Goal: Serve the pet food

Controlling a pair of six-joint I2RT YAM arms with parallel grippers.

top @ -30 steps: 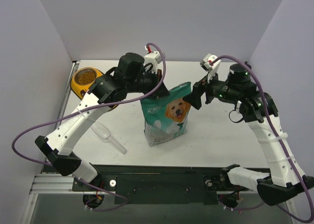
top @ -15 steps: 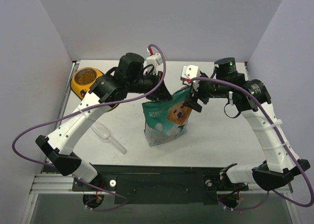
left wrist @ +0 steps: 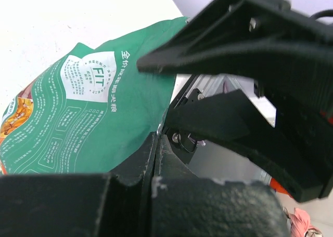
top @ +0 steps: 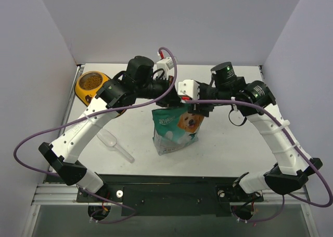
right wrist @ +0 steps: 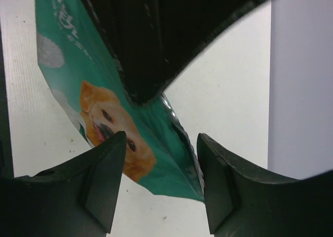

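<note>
The teal-and-white pouch (top: 177,129) with the dog face stands at mid-table. My left gripper (top: 170,99) is shut on its top edge; in the left wrist view (left wrist: 156,143) the jaws are pressed together at the green pouch back (left wrist: 78,112). My right gripper (top: 199,108) is open at the pouch's top right corner. In the right wrist view (right wrist: 161,180) the pouch's corner (right wrist: 156,143) lies between the spread fingers without touching them. Brown kibble (top: 91,81) fills a bowl of the yellow feeder (top: 81,93). The kibble inside the pouch is hidden.
A clear plastic scoop (top: 112,141) lies on the table left of the pouch. The feeder sits at the far left by the wall. The left gripper's black body (right wrist: 156,39) hangs close above the right gripper's fingers.
My right arm has swung left toward the pouch, bringing its open gripper from beside the pouch to over its top right corner. The left gripper keeps its hold.
</note>
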